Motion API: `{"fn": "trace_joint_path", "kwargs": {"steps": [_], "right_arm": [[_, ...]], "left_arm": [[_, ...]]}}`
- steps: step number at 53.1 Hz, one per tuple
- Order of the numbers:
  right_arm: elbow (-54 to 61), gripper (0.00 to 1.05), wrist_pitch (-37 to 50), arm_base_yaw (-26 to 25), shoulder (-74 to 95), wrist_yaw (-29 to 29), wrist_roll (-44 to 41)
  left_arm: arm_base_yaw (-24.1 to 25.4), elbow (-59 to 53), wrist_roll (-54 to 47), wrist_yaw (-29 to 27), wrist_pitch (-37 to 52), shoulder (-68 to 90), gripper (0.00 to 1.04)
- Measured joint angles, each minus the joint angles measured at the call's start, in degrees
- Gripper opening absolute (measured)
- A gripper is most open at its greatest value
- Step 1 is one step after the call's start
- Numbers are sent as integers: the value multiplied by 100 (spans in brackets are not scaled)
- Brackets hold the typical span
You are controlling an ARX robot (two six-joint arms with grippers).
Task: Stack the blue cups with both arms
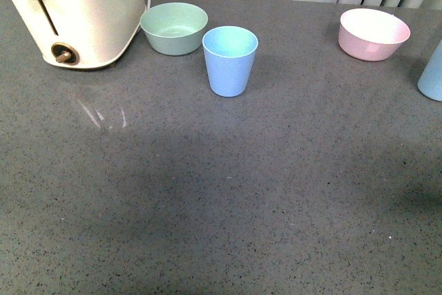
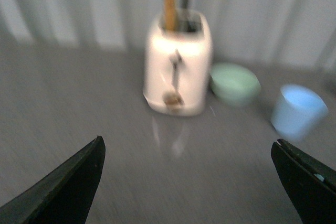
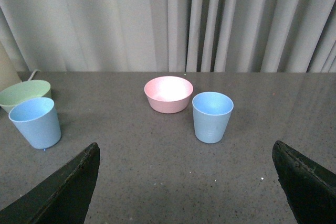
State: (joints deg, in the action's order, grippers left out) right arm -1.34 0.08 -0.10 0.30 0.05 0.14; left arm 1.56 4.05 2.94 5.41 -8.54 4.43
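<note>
One blue cup (image 1: 230,61) stands upright at mid-table, just in front of the mint-green bowl. The other blue cup (image 1: 431,74) stands at the right edge of the front view, cut off by the frame. Neither arm shows in the front view. My right gripper (image 3: 186,153) is open and empty, well back from a blue cup (image 3: 212,116) that stands straight ahead of it, with the other blue cup (image 3: 36,122) off to one side. My left gripper (image 2: 188,148) is open and empty too, in a blurred view, with a blue cup (image 2: 298,110) far ahead of one finger.
A cream toaster (image 1: 76,8) stands at the back left with a mint-green bowl (image 1: 173,28) beside it. A pink bowl (image 1: 373,33) sits at the back right, near the second cup. Pale curtains hang behind the grey speckled table (image 1: 221,205).
</note>
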Motion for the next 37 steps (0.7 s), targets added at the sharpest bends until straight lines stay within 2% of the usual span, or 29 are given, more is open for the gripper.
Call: {"fn": "trace_joint_path", "kwargs": {"steps": [1,3,6,13,21,28,37], "right_arm": [[0,96,0,0,2,-2,-2],[0,96,0,0,2,-11,-2],[0,96,0,0,-2,-11,-2],[0,96,0,0,-2,-2,-2],[0,96,0,0,-2,-4,-2],[0,96,0,0,-2,-4,0],[0,96,0,0,-2,-4,-2]], "left_arm": [[79,332,243,461,-717,479,96],[125,737,466,828,-1506,1211,96],[94,1038,695,951,-1961,2087,96],[-179,1408,909,894,-1342,3351,96],[-763,2225,1145,879,-369,4988,96],[-1340,3512,1552,922,-50,6966,96],[-1781,4889,1873,651,-52,8437,96]]}}
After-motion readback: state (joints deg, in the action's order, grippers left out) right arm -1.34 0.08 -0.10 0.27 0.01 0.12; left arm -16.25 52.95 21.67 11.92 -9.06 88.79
